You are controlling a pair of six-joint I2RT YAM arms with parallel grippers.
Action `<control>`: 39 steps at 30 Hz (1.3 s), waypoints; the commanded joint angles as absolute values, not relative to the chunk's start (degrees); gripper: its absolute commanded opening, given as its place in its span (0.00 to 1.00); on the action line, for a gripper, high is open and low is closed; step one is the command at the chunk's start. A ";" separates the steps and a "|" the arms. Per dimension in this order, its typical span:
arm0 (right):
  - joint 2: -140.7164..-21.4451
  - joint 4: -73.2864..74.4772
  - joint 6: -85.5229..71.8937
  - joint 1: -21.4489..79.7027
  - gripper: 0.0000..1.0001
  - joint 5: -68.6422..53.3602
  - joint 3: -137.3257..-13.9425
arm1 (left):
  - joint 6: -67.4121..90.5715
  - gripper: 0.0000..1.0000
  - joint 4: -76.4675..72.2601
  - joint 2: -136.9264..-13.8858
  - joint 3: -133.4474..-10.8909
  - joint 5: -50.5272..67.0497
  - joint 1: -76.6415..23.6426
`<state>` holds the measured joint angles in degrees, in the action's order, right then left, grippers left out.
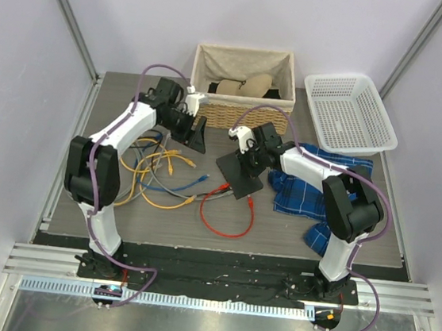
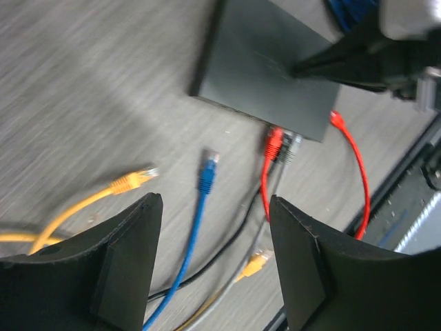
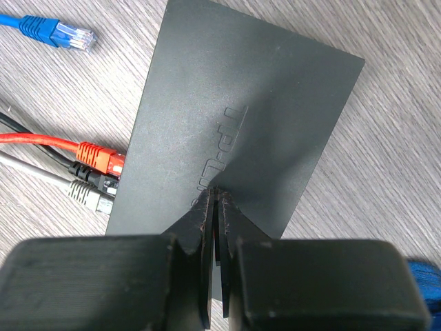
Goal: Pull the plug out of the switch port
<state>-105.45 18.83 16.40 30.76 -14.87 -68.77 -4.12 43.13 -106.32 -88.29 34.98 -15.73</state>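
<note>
The switch (image 3: 241, 103) is a flat black box lying on the grey table, also seen from above (image 1: 245, 181). Three plugs sit side by side in its edge sockets: a red plug (image 3: 100, 157), a black plug (image 3: 88, 174) and a grey plug (image 3: 87, 196). My right gripper (image 3: 215, 193) is shut, its tips pressing down on the switch's top and holding nothing. My left gripper (image 2: 215, 201) hangs open above loose cables, left of the switch (image 2: 265, 65), nothing between its fingers. The red plug (image 2: 274, 141) lies just beyond its right finger.
Loose on the table lie a blue plug (image 2: 207, 171), four yellow plugs (image 2: 132, 181) (image 2: 256, 261) and the red cable's free end (image 2: 336, 118). A wicker basket (image 1: 241, 112) and a white plastic basket (image 1: 348, 112) stand at the back. Blue plaid cloth (image 1: 308, 187) lies right of the switch.
</note>
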 commanded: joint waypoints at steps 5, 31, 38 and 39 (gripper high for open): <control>-108.02 23.47 14.77 30.59 0.10 -12.48 -65.65 | -0.35 0.65 43.18 -114.07 -87.46 43.67 -19.34; -105.64 24.08 14.68 30.50 0.10 -12.39 -61.61 | 8.43 0.55 33.94 -127.71 -85.96 52.30 -24.61; -105.82 24.08 14.50 30.50 0.10 -12.48 -61.44 | 9.76 0.53 30.85 -128.58 -83.93 51.59 -25.31; -105.99 24.08 14.50 30.50 0.10 -12.48 -61.52 | 9.76 0.53 30.85 -128.58 -83.94 51.59 -25.31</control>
<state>-103.37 14.98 14.63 30.63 -14.92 -64.93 10.07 34.17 -126.39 -85.36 55.48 -24.64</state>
